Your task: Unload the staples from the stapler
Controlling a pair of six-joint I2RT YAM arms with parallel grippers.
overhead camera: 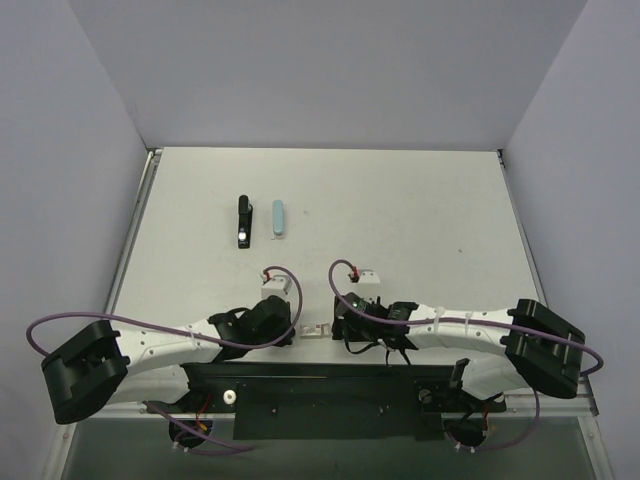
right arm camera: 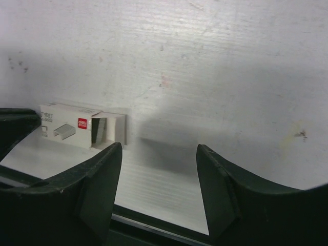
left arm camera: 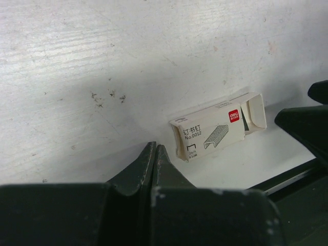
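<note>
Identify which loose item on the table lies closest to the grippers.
The white staple box, between the left gripper and right gripper; the black stapler and pale blue piece lie farther back.

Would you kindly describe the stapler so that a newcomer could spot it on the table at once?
Start at the white table and look to its far half, left of centre. Two slim things lie there side by side; the stapler is the left one, black and longer, while the pale blue piece on its right is shorter.
</note>
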